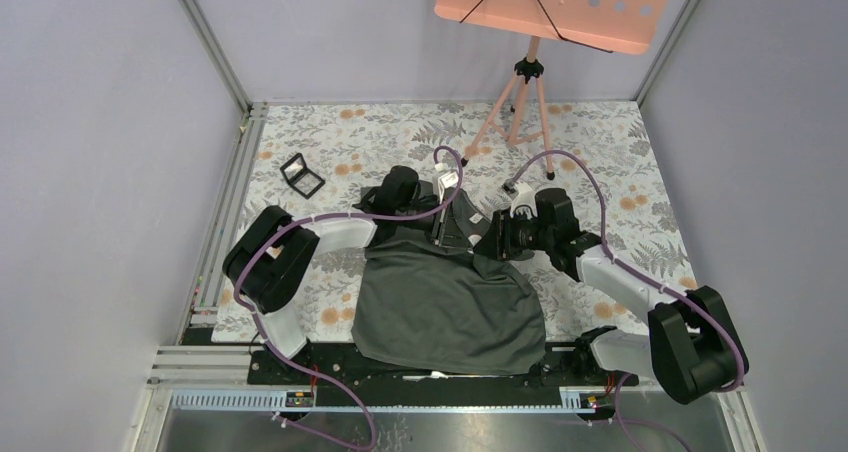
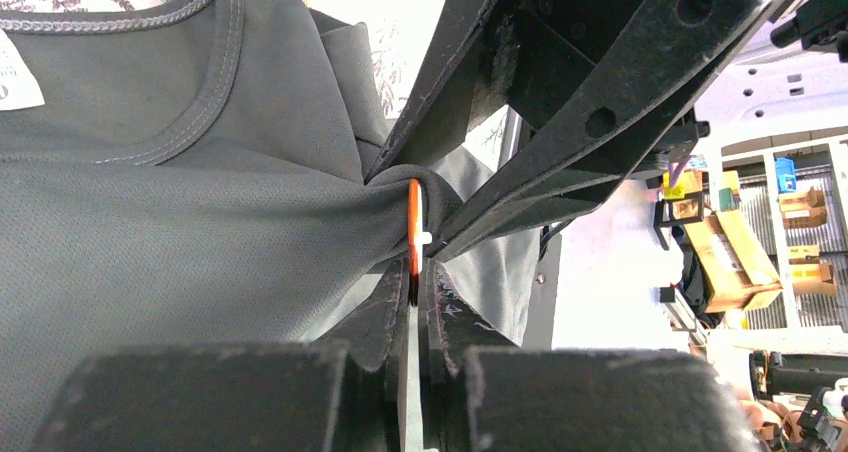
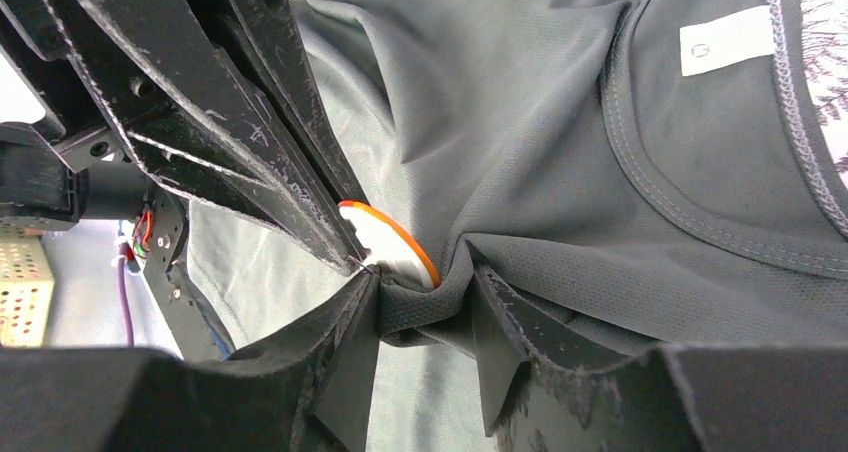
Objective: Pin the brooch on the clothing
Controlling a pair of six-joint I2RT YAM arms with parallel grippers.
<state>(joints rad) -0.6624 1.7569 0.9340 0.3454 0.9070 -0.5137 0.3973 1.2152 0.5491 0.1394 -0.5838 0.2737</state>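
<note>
Meeting over the clothing [image 1: 450, 302], the 2 arms crowd 1 spot just below its collar. The shirt lies spread at the middle of the near edge of the table [image 1: 620, 162], neck toward the far edge.

The left gripper [image 2: 416, 284] is clamped tight on the brooch [image 2: 413, 222], holding the orange disc edge-on. The right gripper [image 3: 425, 307], jaws roughly half apart, has a raised ridge of the shirt's cloth pinched between them, and the brooch touches that ridge.

To my eye this is the pinning step itself: cloth gathered, pin presented. Next, I reckon, the left arm must push the pin through the fold with the right holding it taut. Whether the point has entered, I can't tell.
</note>
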